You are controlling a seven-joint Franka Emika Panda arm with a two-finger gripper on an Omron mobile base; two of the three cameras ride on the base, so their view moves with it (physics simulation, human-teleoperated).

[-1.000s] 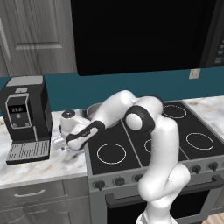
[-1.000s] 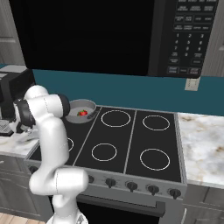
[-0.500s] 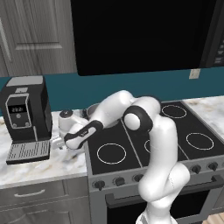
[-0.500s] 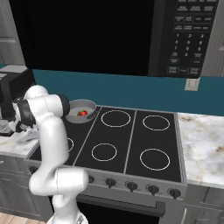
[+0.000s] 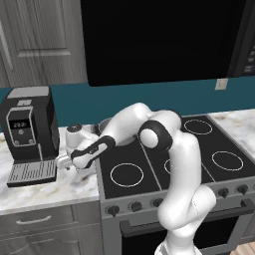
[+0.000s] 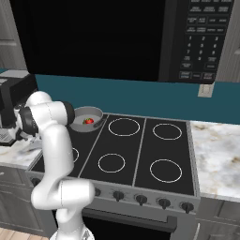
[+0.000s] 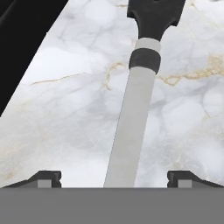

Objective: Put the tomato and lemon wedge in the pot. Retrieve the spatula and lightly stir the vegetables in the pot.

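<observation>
Spatula: a slim utensil with a pale grey handle and a black squarish head (image 7: 131, 109), lying flat on the white marble counter (image 7: 65, 109), directly under my hand camera.
Fingers: my two-finger dark gripper (image 7: 114, 177) stands wide open and holds nothing; one small dark tip (image 7: 43, 178) rises at the lower left of the hand view, the other at the lower right.
Key relation: the handle runs up between the two tips, roughly midway, a little nearer the right one; I cannot tell whether either tip touches it.
Long axis: the handle leads away from the fingers, leaning slightly right, past a dark collar to the black head at the far top of the hand view. The jaws stand across the handle, which I judge suits a straight close.
Arm: in the left base view my white arm reaches low and left over the counter, the gripper (image 5: 67, 160) just beside the stove's left edge.
Neighbours: a black coffee machine (image 5: 27, 132) stands near, further left on the counter.
Pot: the round shallow grey metal pot (image 6: 77, 123) sits at the stove's back left, beyond the spatula.
Contents: a small red tomato (image 6: 88, 121) shows inside; the lemon wedge is too small for me to confirm.
Next move, as I judge it: lower and close on the handle.
</observation>
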